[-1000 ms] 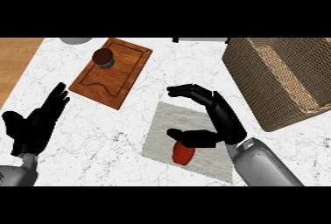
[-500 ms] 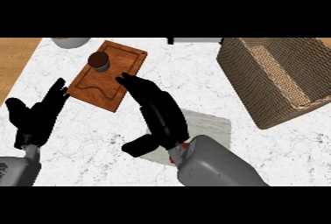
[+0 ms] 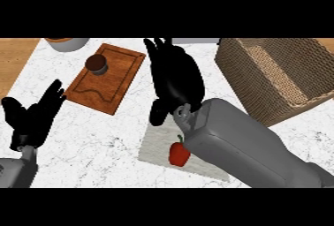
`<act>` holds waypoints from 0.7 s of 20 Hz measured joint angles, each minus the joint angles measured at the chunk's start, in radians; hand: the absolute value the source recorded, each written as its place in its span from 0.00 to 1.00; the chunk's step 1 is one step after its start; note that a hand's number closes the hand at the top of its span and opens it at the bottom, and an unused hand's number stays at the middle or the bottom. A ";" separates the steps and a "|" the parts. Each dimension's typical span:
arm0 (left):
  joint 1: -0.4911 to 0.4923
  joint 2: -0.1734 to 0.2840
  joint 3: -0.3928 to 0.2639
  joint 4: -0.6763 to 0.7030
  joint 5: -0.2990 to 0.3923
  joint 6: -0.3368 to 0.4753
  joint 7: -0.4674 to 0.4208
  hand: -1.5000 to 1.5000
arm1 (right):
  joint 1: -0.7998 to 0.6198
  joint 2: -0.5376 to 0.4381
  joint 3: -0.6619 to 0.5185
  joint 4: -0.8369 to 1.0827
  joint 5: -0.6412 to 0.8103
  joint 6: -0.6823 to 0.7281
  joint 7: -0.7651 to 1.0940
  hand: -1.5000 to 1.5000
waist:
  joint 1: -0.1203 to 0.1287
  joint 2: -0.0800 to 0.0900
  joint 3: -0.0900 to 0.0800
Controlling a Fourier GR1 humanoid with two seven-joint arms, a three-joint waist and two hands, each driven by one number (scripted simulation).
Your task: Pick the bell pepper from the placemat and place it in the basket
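Currently we are listing these items as they are lying on the white marbled surface [image 3: 98,141].

Pepper [image 3: 179,153]: red, with a green stem, it is lying on the pale mat [image 3: 157,148], near the mat's front edge. Nothing is holding it. The grey right forearm [image 3: 248,145] is passing just beside it, on its right side, and is covering part of the mat.

Right hand [image 3: 175,79]: black, it is hanging over the surface above the mat's far edge, well past the pepper. Its fingers are stretching straight toward the far side, relaxed and wide, and are holding nothing. Its thumb is pointing down toward the mat.

Left hand [image 3: 32,117]: black, it is showing at the view's left edge, fingers up and spread, open and empty.

Basket [image 3: 274,79]: woven, tan, it is sitting at the right side of the surface, well apart from the pepper. We are seeing its inside only in part, and nothing is showing in it.

Board [image 3: 108,81]: brown wood, it is lying between the two hands, tilted. A small dark round pot [image 3: 97,64] is standing near its left edge.

Bowl [image 3: 65,43]: grey, it is sitting at the far left, cut by the view's edge.
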 measured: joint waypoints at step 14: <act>-0.011 -0.006 0.022 0.000 -0.006 -0.016 0.013 0.50 | 0.099 -0.121 -0.162 -0.345 -0.417 0.255 0.152 0.00 | -0.005 0.009 0.003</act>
